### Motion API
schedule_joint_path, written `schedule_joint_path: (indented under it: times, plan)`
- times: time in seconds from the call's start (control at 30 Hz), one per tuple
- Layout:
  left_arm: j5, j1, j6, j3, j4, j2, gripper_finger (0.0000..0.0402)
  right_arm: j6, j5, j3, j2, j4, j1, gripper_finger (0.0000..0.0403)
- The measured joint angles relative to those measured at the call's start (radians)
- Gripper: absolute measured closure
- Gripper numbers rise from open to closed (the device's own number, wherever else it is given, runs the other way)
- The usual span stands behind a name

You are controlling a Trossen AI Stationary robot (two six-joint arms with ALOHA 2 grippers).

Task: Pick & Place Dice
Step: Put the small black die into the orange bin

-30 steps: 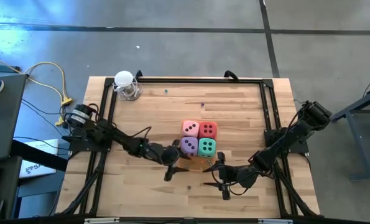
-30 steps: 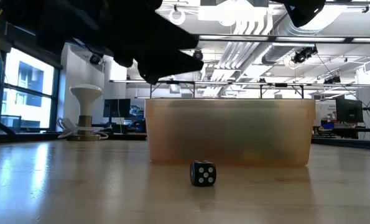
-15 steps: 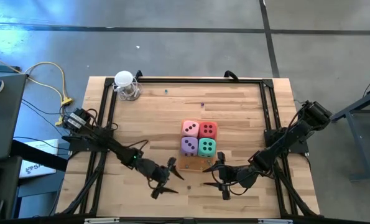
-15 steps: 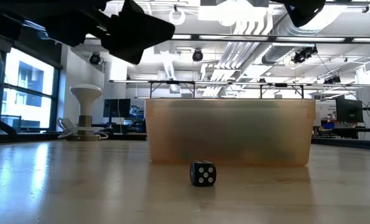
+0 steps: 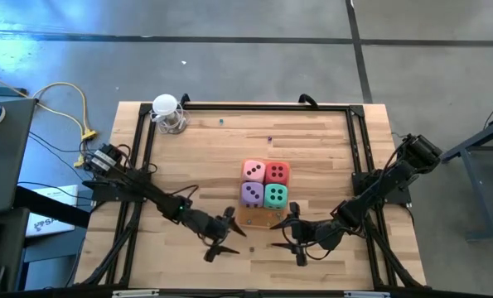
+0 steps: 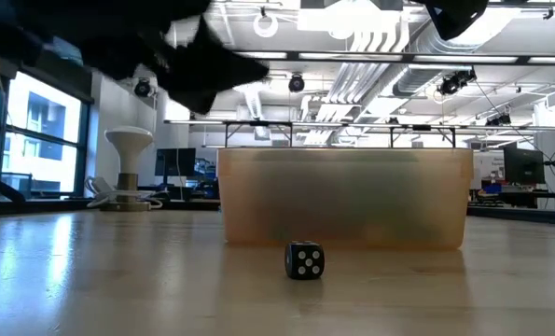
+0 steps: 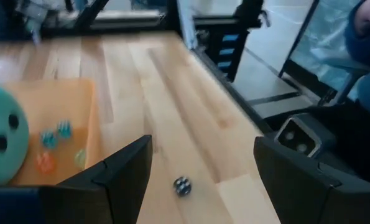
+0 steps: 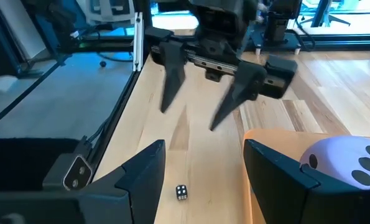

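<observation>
On the wooden table (image 5: 196, 157) both grippers — left gripper (image 5: 221, 236), right gripper (image 5: 294, 238) — hang open and empty, so a careless reach may knock the small black die (image 6: 304, 259) away or push the four big dice (image 5: 264, 184) off the orange tray (image 5: 254, 218).

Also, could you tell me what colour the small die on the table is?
Black with white pips; the low view shows it best.

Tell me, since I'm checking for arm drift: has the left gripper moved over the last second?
Yes. In the high view the left gripper has pulled back from beside the lilac die, toward the table's near edge.
</observation>
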Motion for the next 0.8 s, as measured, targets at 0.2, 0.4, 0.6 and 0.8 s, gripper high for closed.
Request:
schedule_joint_path:
  times: [0.2, 0.4, 0.6, 0.8]
  plan:
    - [0.002, -0.012, -0.133, 0.0, -0.01, 0.09, 0.0128, -0.063, -0.059, 0.0, 0.0, -0.004, 0.0, 0.0192]
    - [-0.01, -0.031, -0.142, 0.0, 0.033, 0.178, 0.0128, -0.042, -0.127, 0.0, 0.0, -0.002, 0.0, 0.0192]
    - [-0.117, -0.059, -0.146, 0.002, 0.101, 0.282, 0.0128, 0.01, -0.169, 0.0, 0.0, 0.008, 0.002, 0.0192]
    - [-0.197, -0.082, -0.141, 0.001, 0.27, 0.363, 0.0128, 0.042, -0.188, 0.0, 0.0, 0.008, 0.002, 0.0192]
